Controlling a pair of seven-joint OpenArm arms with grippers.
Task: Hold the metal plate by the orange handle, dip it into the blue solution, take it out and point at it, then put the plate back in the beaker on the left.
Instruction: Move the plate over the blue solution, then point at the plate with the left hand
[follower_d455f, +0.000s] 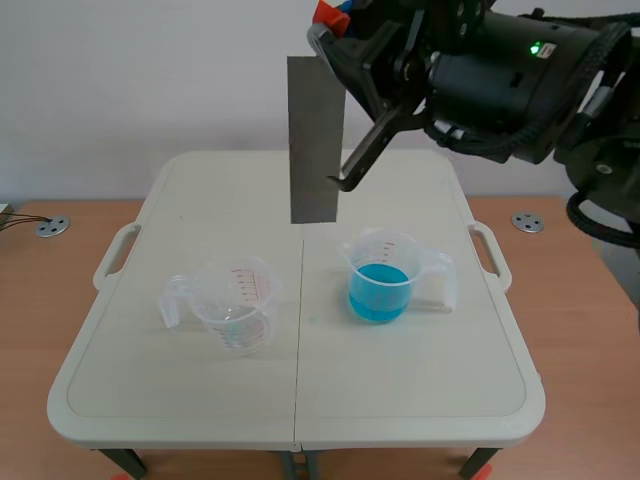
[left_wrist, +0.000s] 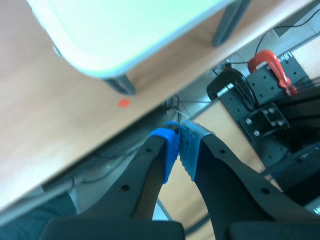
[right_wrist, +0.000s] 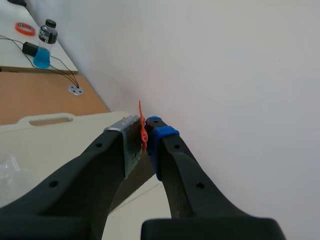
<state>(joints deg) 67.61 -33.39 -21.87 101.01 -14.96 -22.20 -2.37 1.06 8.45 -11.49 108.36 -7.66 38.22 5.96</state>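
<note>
Above tbl (follower_d455f: 400, 385): plate (follower_d455f: 315, 140) vert., handle (follower_d455f: 326, 12) up

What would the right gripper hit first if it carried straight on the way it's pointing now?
Most likely the white wall. The right gripper, shut on the orange handle of the metal plate, has nothing else in line ahead of it. How far off the wall stands is unclear.
</note>
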